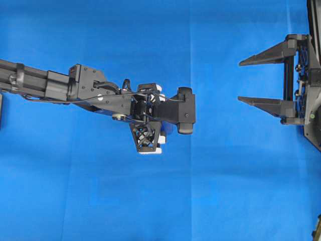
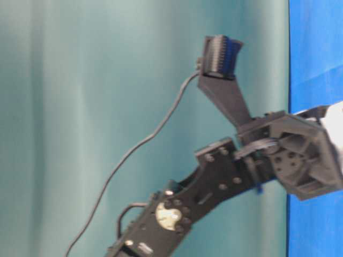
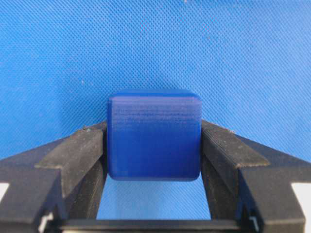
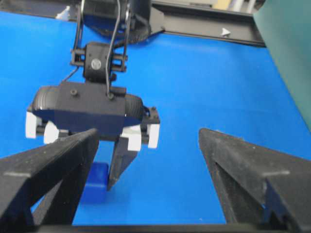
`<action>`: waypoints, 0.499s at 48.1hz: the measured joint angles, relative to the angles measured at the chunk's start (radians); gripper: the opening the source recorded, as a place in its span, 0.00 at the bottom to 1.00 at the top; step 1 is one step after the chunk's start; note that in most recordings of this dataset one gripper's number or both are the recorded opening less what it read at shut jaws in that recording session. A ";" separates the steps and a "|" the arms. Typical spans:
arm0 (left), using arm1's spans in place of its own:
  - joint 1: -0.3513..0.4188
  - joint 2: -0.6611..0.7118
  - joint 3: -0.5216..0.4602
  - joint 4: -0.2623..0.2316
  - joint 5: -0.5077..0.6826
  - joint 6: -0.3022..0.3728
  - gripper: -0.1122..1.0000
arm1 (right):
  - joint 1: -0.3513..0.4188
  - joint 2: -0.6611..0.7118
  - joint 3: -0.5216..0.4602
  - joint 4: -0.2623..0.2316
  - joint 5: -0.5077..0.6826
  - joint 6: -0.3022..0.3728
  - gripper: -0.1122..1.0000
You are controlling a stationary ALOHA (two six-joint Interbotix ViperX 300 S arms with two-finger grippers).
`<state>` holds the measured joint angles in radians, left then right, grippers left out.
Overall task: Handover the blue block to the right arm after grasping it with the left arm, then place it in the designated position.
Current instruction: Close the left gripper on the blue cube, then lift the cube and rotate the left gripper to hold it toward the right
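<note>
left end effector point(image 3: 153, 160) clamps blue block point(image 3: 153, 136); right end effector point(image 1: 251, 80) spread wide.

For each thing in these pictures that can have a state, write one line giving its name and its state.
blue block: gripped on two sides between the left gripper's fingers, low over the blue cloth.
left gripper: shut on the blue block, pointing down.
right gripper: open, empty, apart from the left gripper.
blue cloth: spread flat.
</note>
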<state>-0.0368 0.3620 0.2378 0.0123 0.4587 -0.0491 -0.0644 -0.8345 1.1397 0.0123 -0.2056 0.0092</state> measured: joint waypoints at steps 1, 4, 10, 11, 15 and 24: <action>0.000 -0.005 -0.003 0.000 0.009 0.000 0.54 | 0.002 0.000 0.000 0.000 0.000 0.000 0.97; 0.000 -0.025 -0.018 -0.002 0.041 0.000 0.54 | 0.002 0.000 0.000 0.000 0.000 0.000 0.97; 0.000 -0.072 -0.048 0.000 0.094 0.000 0.54 | 0.002 0.000 -0.002 0.000 0.000 -0.002 0.97; 0.000 -0.081 -0.052 0.000 0.101 0.000 0.54 | 0.000 0.000 0.000 0.000 0.000 0.000 0.97; -0.002 -0.117 -0.067 0.000 0.126 0.000 0.54 | 0.002 0.000 0.000 0.000 0.000 0.000 0.97; 0.000 -0.190 -0.100 -0.002 0.196 0.000 0.54 | 0.002 0.000 0.000 0.000 -0.002 0.000 0.97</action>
<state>-0.0368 0.1718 0.1381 0.0107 0.6550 -0.0491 -0.0629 -0.8345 1.1397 0.0123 -0.2071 0.0092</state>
